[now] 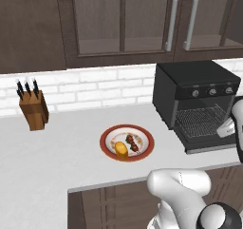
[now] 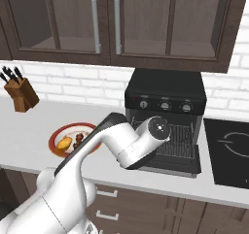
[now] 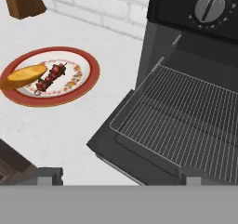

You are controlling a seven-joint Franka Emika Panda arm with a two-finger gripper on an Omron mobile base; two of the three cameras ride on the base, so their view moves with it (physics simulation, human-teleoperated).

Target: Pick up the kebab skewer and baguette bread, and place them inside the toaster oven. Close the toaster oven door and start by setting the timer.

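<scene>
1. Hanging in front of the oven, the claw (image 3: 121, 177) is released: its two dark tips stand wide apart at the bottom of the hand view, with nothing between them.
2. Just beyond the tips lies the oven door (image 3: 100, 141), dropped down flat onto the counter, at the lower middle of the hand view.
3. Above the door, the wire rack (image 3: 181, 121) fills the right half of that view and is bare.
4. The black oven (image 1: 194, 76) sits at the right of the left base view. A row of grey knobs runs along its front, one of them (image 3: 210, 7) at the upper right of the hand view.
5. The white arm (image 2: 131, 145) crosses the middle of the right base view, in front of the oven.
6. Left of the oven, well apart from it, a red-rimmed plate (image 3: 88, 79) holds both foods. The bread (image 3: 23, 75) lies at the plate's left edge in the hand view, with the skewer (image 3: 50, 76) just beside it on the right.
7. The counter (image 1: 57, 147) is pale grey and speckled.
8. A wooden knife block (image 1: 34, 109) stands at the left against the white brick wall (image 1: 95, 88).
9. Dark wooden cabinets (image 1: 118, 23) with glass doors and pale handles hang above.
10. A black cooktop (image 2: 231, 150) is set into the counter at the right edge of the right base view.
</scene>
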